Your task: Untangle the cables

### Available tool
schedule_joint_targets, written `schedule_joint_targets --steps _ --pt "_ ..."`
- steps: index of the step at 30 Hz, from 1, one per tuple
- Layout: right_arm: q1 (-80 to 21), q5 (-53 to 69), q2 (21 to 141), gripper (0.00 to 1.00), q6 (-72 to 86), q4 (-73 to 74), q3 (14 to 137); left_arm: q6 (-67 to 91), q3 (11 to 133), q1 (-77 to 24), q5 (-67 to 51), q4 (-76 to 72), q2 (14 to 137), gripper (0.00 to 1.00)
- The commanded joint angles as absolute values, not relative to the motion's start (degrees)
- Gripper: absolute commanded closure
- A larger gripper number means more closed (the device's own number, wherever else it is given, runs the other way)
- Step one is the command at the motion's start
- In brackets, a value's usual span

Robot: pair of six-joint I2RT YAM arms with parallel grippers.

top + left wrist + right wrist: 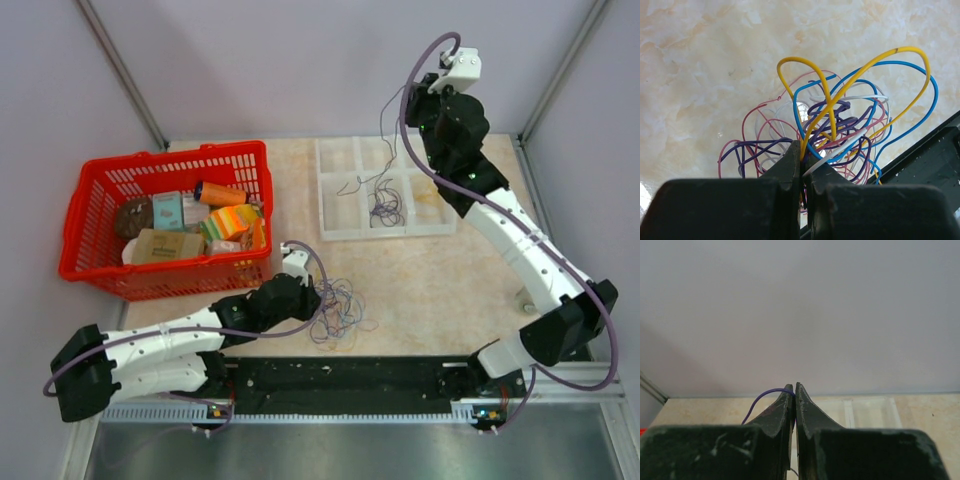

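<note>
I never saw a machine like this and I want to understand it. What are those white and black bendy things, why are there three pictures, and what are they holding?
They are two robot arms bolted to a table. Each ends in a pincer with two fingers.

One picture looks down from above. The other two come from small cameras on the wrists, so you see each pincer from close behind.

On the table sit a red basket of packets, a clear tray with compartments, and a bundle of thin curly cables.

The left pincer is shut on that bundle: yellow, blue, purple, pink and white wires.

The right pincer, raised high, is shut on one purple wire. From above, a thin strand hangs from it toward the tray.
</note>
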State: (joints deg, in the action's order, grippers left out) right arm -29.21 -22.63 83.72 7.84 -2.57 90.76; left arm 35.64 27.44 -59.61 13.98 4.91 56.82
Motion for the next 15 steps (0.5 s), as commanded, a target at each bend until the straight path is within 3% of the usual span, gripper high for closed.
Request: schedule_joint_targets --steps 1,15 --pt "-28.21 -21.10 84.81 1.00 9.14 -6.15 91.58 34.72 27.33 -59.77 14.59 4.22 55.28 0.97" --pt "-27.07 -19.25 85.86 1.00 8.88 -1.85 100.98 34.72 28.21 -59.68 13.36 2.20 57.48 0.96"
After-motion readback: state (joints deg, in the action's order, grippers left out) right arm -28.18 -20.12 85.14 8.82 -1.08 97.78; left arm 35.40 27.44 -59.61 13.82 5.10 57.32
